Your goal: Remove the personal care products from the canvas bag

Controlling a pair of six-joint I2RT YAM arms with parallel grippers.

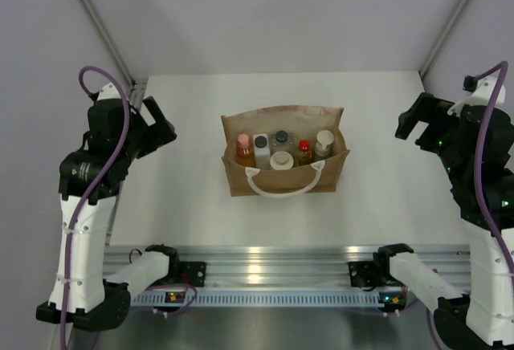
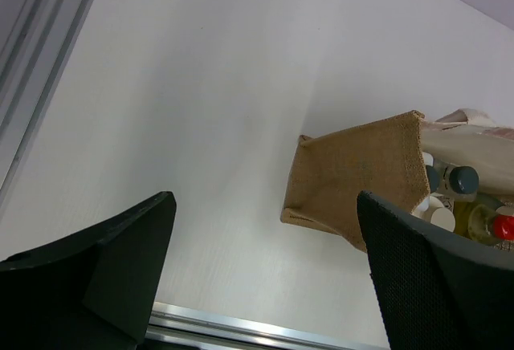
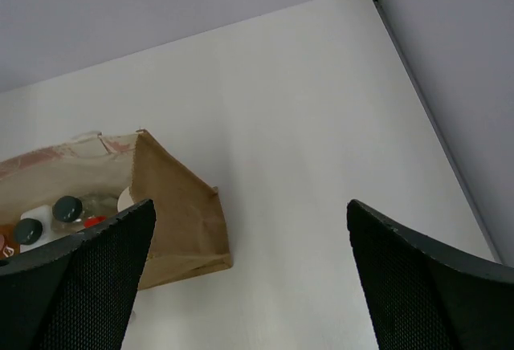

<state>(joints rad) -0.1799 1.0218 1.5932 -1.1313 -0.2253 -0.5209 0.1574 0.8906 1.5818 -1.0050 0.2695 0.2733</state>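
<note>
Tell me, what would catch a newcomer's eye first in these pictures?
The tan canvas bag stands open in the middle of the white table. It holds a cluster of small bottles, among them an orange one with a pink cap and a red-capped one. On either side, well clear of the bag, the left tool and the right tool are held wide open.

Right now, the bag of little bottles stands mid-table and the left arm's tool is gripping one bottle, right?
Not quite. The canvas bag does stand mid-table with the bottles inside, but the left tool grips nothing: the left wrist view shows it open, apart from the bag.
</note>
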